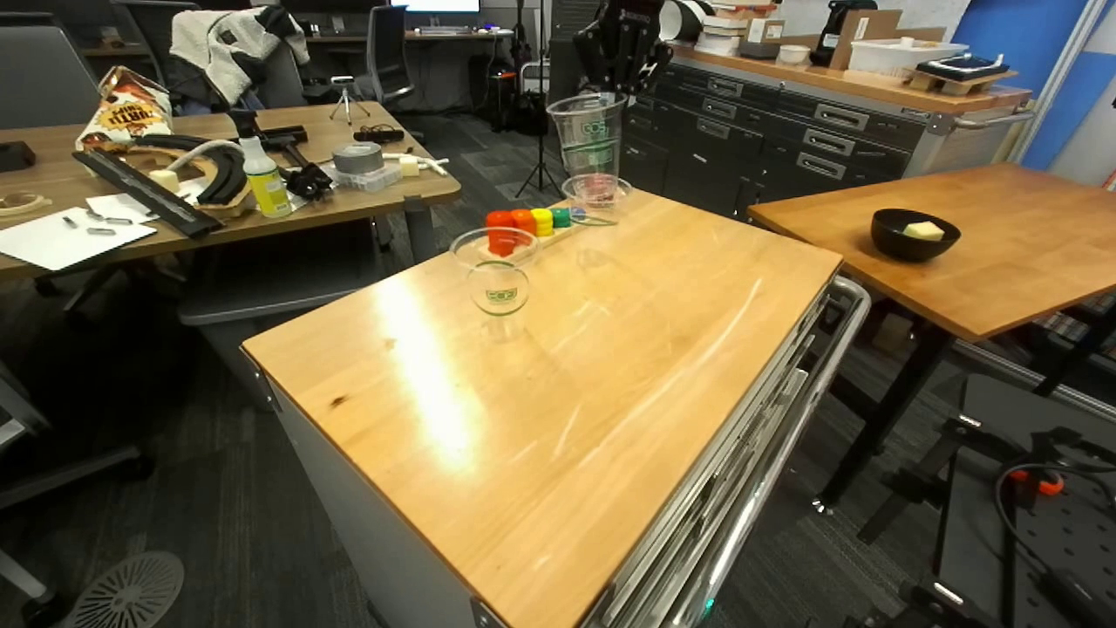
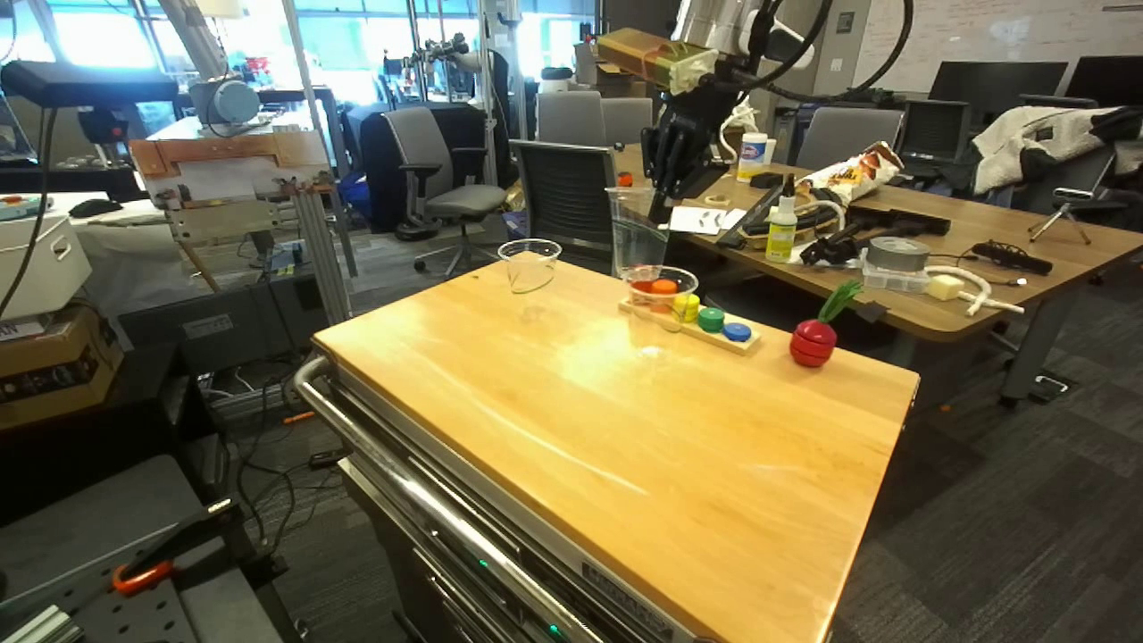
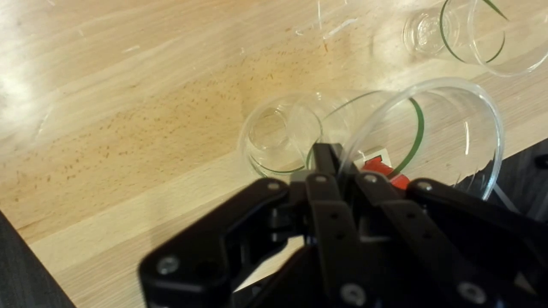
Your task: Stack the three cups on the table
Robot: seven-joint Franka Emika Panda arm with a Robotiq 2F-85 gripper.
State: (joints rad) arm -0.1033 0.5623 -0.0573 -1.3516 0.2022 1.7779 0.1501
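Three clear cups are at the table (image 1: pixel 628 366) with the glossy light-wood top. My gripper (image 2: pixel 661 207) is shut on the rim wall of one upright clear cup (image 1: pixel 586 139), which also shows in the wrist view (image 3: pixel 418 132). The held cup's base overlaps the mouth of a second cup (image 1: pixel 597 205) standing on the table (image 2: pixel 656 304); I cannot tell whether it is inside or just above it. This second cup looks reddish from the blocks behind it. The third cup (image 1: pixel 499 283) stands alone to one side; it shows too in the wrist view (image 3: pixel 475 38).
A small wooden board (image 2: pixel 748 342) with red, orange, yellow, green and blue blocks (image 2: pixel 711 319) lies beside the second cup. A red toy radish (image 2: pixel 813 342) stands near the table edge. A metal rail (image 2: pixel 420 496) runs along one table side.
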